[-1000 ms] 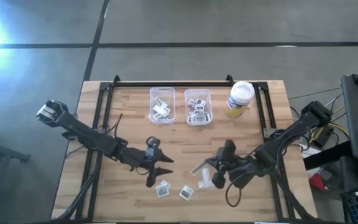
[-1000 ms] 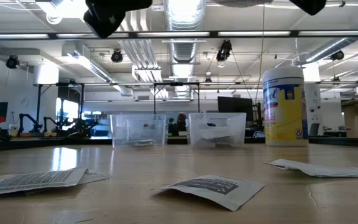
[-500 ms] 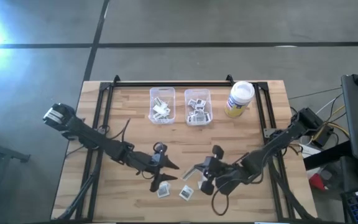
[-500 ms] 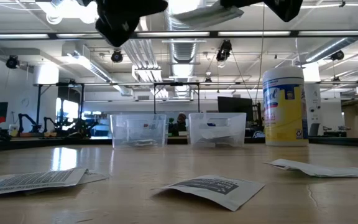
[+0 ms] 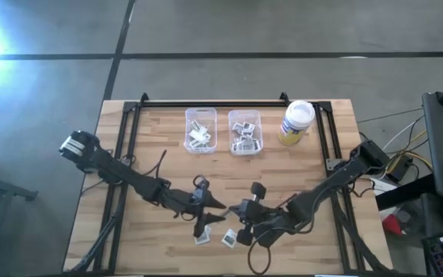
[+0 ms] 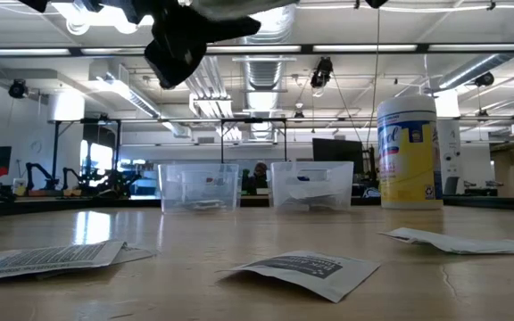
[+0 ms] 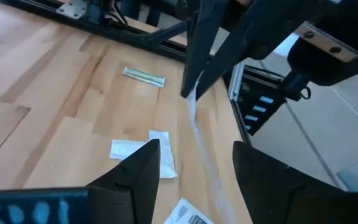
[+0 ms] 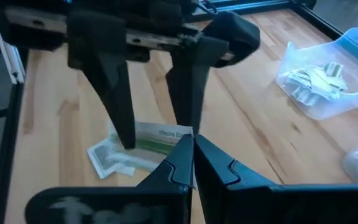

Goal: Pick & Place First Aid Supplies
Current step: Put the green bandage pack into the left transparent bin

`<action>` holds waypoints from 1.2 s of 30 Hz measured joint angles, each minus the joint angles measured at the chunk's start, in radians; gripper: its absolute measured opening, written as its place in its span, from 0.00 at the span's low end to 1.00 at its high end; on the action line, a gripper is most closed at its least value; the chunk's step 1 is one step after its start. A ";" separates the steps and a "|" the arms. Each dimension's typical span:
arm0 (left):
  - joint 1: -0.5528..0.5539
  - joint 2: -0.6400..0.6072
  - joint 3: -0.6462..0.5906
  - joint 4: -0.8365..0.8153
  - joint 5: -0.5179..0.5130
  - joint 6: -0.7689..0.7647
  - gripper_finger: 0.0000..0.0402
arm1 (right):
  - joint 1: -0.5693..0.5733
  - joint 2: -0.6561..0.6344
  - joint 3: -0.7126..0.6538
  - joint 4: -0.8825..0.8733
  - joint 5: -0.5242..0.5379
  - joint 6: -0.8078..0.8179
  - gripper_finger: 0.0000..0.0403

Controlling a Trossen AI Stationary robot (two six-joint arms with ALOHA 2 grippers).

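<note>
Inside both bins [image 5: 200, 129], paper packets [image 5: 244, 135].

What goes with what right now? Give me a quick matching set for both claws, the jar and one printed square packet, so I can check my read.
Things:
1. left claw
2. right claw
3. jar
4. printed square packet

States or places:
a. upright at the back right of the table
b. lying flat near the table's front edge
c. open, holding nothing
d. shut on a pale strip packet

Pairs: 1-c, 2-d, 3-a, 4-b
</note>
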 joint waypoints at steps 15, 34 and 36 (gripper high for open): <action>0.007 -0.013 0.000 -0.010 -0.003 0.001 0.05 | -0.008 -0.009 -0.006 -0.007 -0.001 0.001 0.02; 0.036 -0.048 0.000 -0.197 -0.042 -0.029 0.00 | -0.048 -0.028 -0.007 -0.068 -0.100 0.004 0.16; 0.046 -0.080 0.000 -0.258 -0.063 -0.029 0.00 | -0.053 -0.046 -0.007 -0.126 -0.095 0.012 0.21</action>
